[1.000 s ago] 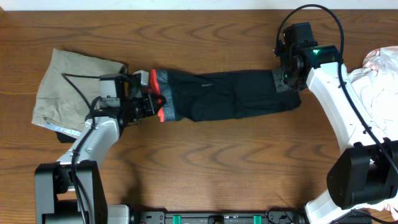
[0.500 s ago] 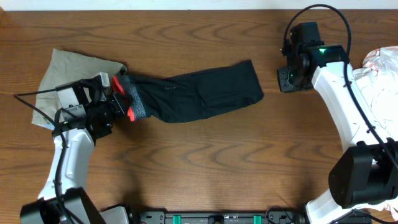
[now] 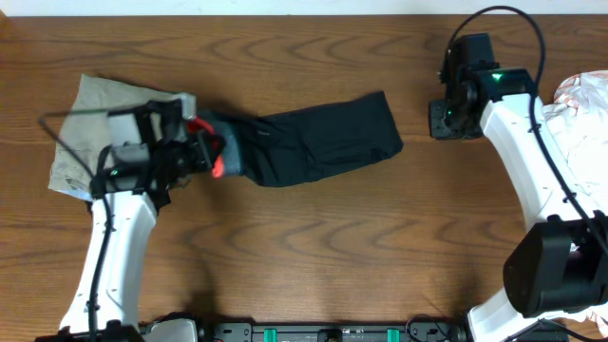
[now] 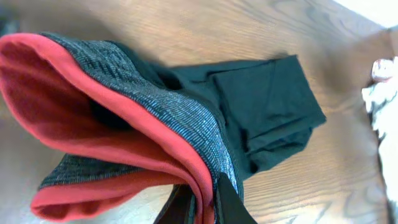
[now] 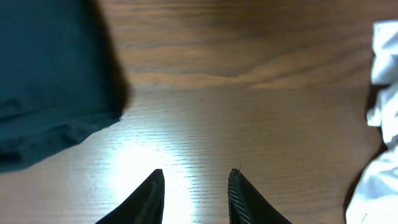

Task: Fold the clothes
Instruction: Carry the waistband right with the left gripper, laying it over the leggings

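Two hands, one garment to fold. Behind my left wrist lies the khaki garment (image 3: 90, 114), flat. It isn't the job, so I leave it alone. My left gripper (image 3: 211, 154) is clamped tight on the trousers (image 3: 313, 142) at the waistband (image 4: 155, 106). The wrist view shows the grey band with its orange-red edge bunched up and pinched between my fingers at the bottom of the frame. I judge I grip there because it's the thick end, easy to pinch and carry over for a fold.

The black legs run out to the right of that hand and lie on the table (image 3: 332, 252). They look doubled lengthwise. The hem end is the end nearest my right hand.

My right gripper (image 5: 196, 186) hovers just right of the hem, not touching it. Its jaws are parted over bare wood and hold nothing. The dark cloth sits up and to the left of my fingertips. I judge this hand is free to take the hem next.

White fabrics (image 3: 579, 100) are bunched to the right of that hand, untouched. The risk is the hem sliding if I pull the waist alone.
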